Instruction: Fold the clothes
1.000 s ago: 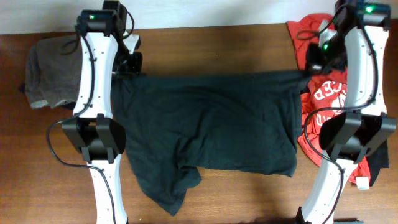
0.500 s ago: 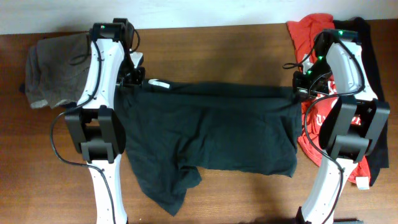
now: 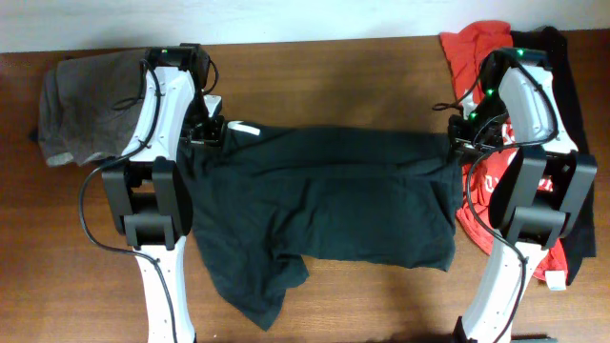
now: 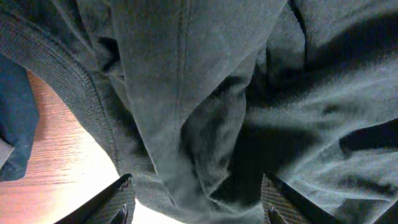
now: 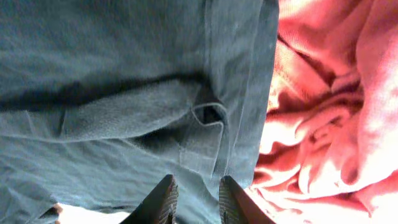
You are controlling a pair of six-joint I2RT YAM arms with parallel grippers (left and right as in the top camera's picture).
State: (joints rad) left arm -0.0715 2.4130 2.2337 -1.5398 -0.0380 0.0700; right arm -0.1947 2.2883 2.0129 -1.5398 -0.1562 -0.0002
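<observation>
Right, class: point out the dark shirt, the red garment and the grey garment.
dark shirt (image 3: 334,200): overhead view, middle of its body.
red garment (image 3: 464,46): overhead view, its upper part.
grey garment (image 3: 81,105): overhead view, its middle.

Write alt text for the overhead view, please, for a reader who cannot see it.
A dark T-shirt lies spread on a wooden table between two white robot arms, the left tool and right tool at its upper corners. A grey garment lies far left, red clothes right.
</observation>
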